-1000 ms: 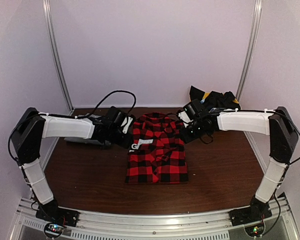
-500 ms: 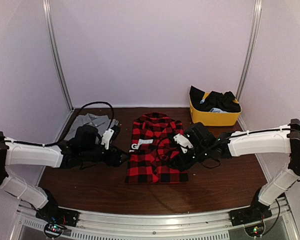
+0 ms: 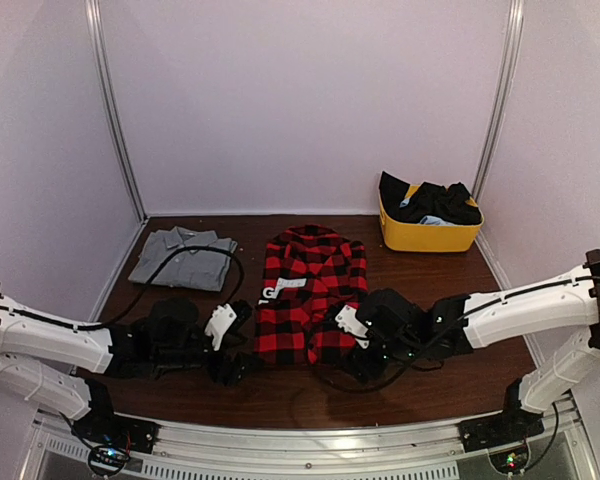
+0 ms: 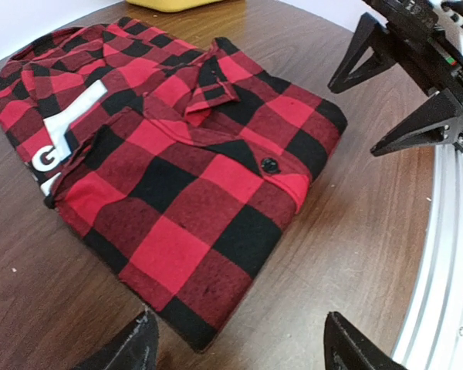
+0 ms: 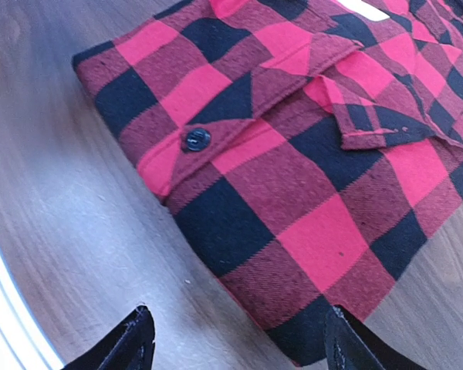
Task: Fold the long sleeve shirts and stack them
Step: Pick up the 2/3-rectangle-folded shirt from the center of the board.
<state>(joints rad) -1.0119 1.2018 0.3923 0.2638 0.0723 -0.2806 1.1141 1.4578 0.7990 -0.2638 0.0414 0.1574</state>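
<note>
The red-and-black flannel shirt [image 3: 312, 300] lies folded into a rectangle in the middle of the table, white lettering up at its left edge. The grey shirt [image 3: 185, 257] lies folded at the back left, apart from it. My left gripper [image 3: 246, 345] sits low at the flannel's near left corner, open and empty. My right gripper [image 3: 350, 345] sits at the near right corner, also open and empty. In the left wrist view the flannel's [image 4: 177, 154] corner lies just ahead of the left gripper [image 4: 239, 327], with the right gripper [image 4: 351, 123] across from it. The right wrist view shows the flannel's [image 5: 309, 154] corner between the spread tips of the right gripper [image 5: 238, 324].
A yellow bin [image 3: 428, 236] holding dark clothes stands at the back right. A metal rail [image 3: 300, 440] runs along the near table edge, close behind both grippers. A black cable [image 3: 230, 272] loops over the table between the two shirts.
Both arms have swung back from the flannel's far end to its near corners and dropped low. Both grippers have opened wider. The grey shirt is now uncovered.
</note>
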